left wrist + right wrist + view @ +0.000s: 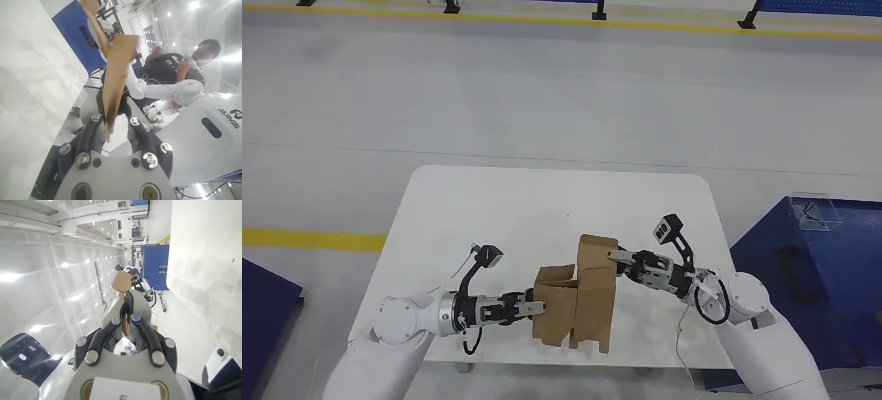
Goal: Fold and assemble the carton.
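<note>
A brown carton, partly folded with flaps up, is held in the air above the front part of the white table. My left gripper is at its left side. In the left wrist view one carton flap runs down between the fingers of that gripper. It lies against one finger, and a gap shows to the other, so the gripper is open. My right gripper is at the carton's upper right edge. In the right wrist view this gripper is shut on a thin edge of the carton.
In the top view the table's front edge runs just below the carton. A blue cabinet with a small clear box on top stands to the right of the table. Another blue object sits at the left. The table's far half is bare.
</note>
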{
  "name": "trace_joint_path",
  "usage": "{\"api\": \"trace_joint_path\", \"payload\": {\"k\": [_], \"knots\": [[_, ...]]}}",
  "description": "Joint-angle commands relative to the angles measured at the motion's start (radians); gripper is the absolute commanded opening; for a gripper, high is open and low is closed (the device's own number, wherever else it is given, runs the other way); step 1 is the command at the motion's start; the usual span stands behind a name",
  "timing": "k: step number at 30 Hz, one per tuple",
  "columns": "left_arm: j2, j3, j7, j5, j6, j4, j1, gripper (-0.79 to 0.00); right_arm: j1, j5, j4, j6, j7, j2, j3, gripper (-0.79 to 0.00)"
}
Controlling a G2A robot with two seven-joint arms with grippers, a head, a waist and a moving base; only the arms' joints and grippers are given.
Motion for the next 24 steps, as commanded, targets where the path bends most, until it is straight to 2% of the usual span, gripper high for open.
{"api": "trace_joint_path", "payload": {"k": [1,6,9,11,14,19,24], "knots": [[0.0,0.0,0.0,-0.001,0.001,0.0,0.0,0.0,0.0,-0.007,-0.003,-0.01,0.002,0.001,0.004,-0.785],[0.0,-0.003,0.011,-0.001,0.003,0.0,0.001,0.0,-0.017,0.001,-0.027,-0.017,-0.022,-0.001,0.008,-0.785],[0.01,-0.074,0.156,0.155,-0.057,-0.045,0.027,0.0,-0.032,-0.017,-0.041,-0.044,-0.032,0.0,0.019,-0.785],[0.015,-0.105,0.244,0.263,-0.102,-0.107,0.066,0.0,-0.038,-0.012,-0.045,-0.042,-0.035,-0.001,0.023,-0.785],[0.015,-0.134,0.406,0.514,-0.169,-0.224,0.137,0.0,-0.042,-0.014,-0.051,-0.044,-0.045,-0.002,0.027,-0.785],[0.005,-0.095,0.616,0.878,-0.211,-0.398,0.246,0.0,-0.044,-0.016,-0.06,-0.04,-0.058,-0.004,0.029,-0.785],[-0.002,-0.014,0.68,0.984,-0.222,-0.447,0.269,0.0,-0.048,-0.021,-0.066,-0.037,-0.065,-0.006,0.027,-0.785]]}}
